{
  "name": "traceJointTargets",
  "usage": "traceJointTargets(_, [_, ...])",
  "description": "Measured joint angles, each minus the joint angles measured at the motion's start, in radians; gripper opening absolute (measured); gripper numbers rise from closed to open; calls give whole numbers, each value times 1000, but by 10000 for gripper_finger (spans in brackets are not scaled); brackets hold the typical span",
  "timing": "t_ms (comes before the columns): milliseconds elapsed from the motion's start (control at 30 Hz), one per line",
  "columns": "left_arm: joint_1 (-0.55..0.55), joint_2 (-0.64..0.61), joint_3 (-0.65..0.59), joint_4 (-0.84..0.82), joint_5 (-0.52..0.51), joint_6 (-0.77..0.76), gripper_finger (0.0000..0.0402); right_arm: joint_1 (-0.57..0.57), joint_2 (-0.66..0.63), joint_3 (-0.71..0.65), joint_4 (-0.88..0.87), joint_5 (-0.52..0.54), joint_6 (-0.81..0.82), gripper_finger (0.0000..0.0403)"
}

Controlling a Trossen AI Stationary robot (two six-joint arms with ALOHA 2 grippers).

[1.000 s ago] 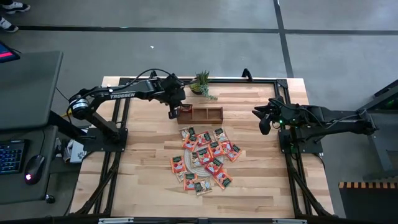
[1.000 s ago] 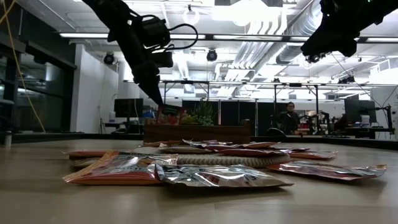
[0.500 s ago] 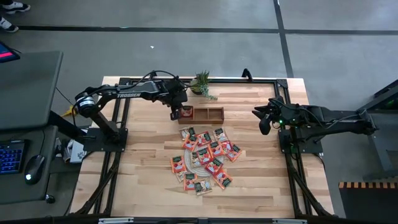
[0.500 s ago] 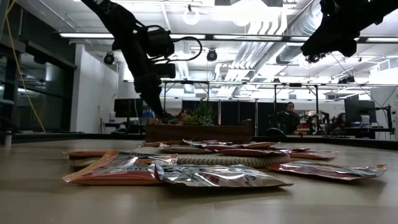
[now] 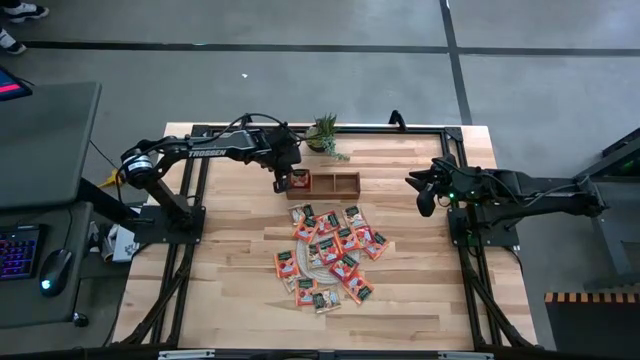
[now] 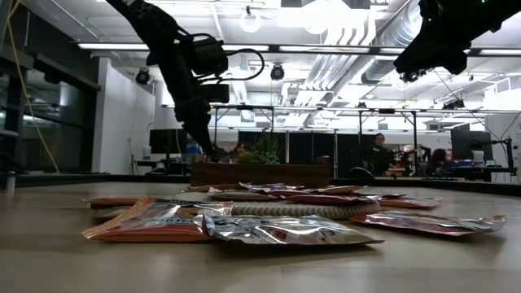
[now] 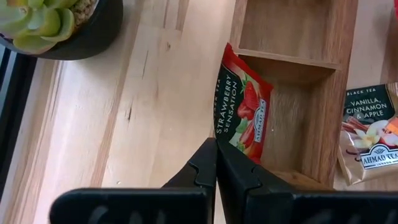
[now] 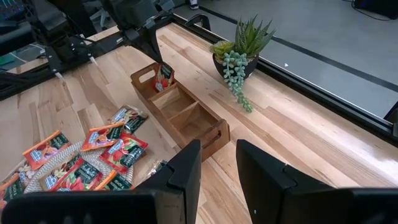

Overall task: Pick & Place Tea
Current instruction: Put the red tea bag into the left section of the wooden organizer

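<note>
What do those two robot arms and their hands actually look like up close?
Both arms are dark, jointed metal. The left arm carries white TROSSEN lettering and a looping black cable. The left hand ends in two black, wedge-shaped fingers; the right hand has two broader, flat black fingers. A small green light glows on the right arm.

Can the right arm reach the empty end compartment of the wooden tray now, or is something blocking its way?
Probably yes. The right gripper hovers open beside the wooden tray, with bare table between them. The left gripper, shut on a red sachet, works only at the tray's opposite end.
</note>
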Motion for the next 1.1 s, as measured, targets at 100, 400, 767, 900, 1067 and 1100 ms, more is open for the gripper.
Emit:
traceJointTargets(100, [0, -13, 0, -8, 0, 1, 34, 0, 0, 0, 0, 0, 3, 98])
traceJointTargets(400, [0, -16, 2, -19, -20, -6, 138, 0, 1, 0, 0, -38, 35, 98])
traceJointTargets(767, [0, -114, 1, -9, -50, -75, 172, 0, 144, -1, 37, -136, 154, 100])
traceJointTargets(900, [1, -199, 1, -13, -71, -77, 172, 0, 212, -1, 85, -177, 221, 117])
traceJointTargets(1067, [0, -311, 2, -20, -58, -136, 172, 0, 314, -1, 127, -278, 342, 166])
traceJointTargets(1100, [0, -335, 1, -30, -42, -160, 172, 0, 337, -1, 132, -295, 370, 179])
